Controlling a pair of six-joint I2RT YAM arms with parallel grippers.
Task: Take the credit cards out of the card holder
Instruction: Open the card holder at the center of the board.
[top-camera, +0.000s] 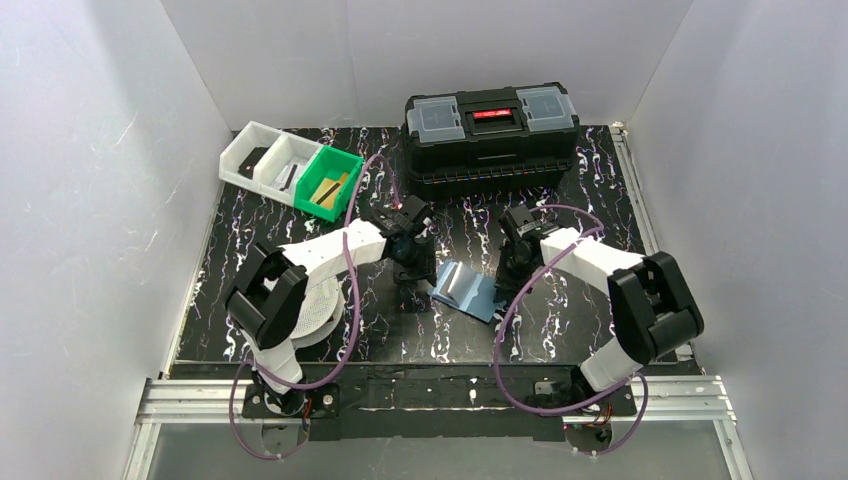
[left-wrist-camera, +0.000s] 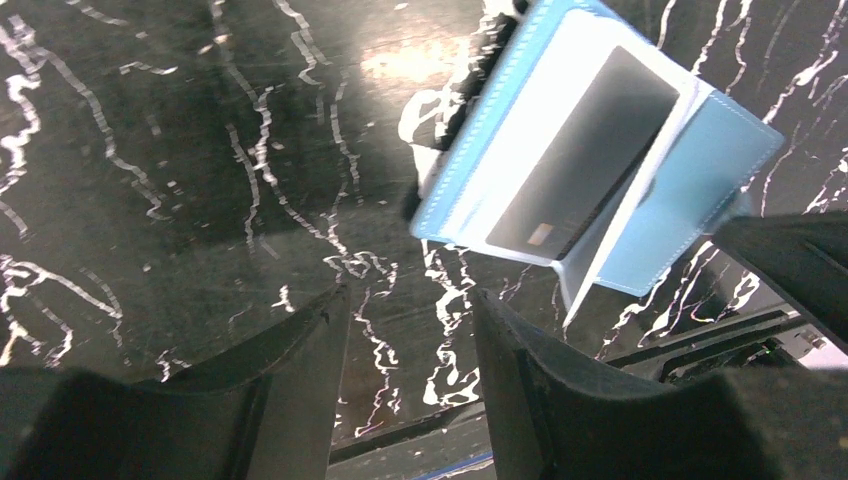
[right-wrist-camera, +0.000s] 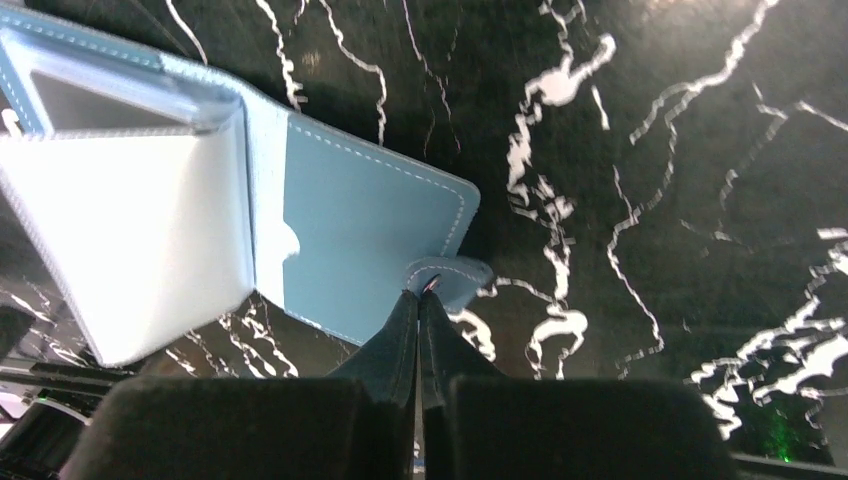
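Trouble may be coming for the card holder (top-camera: 465, 288), lying open on the marbled surface (top-camera: 610, 200) between the arms: a tug on the dark credit card (left-wrist-camera: 585, 150) showing in its clear sleeve (left-wrist-camera: 600, 40) could be dragging or folding the whole holder, with only a pinch on its small tab (right-wrist-camera: 450, 275) anchoring it. The right gripper (right-wrist-camera: 420, 298) is clenching tight on that tab at the holder's right. The left gripper (left-wrist-camera: 410, 330) is hovering part-open and empty over bare surface just left of the holder.
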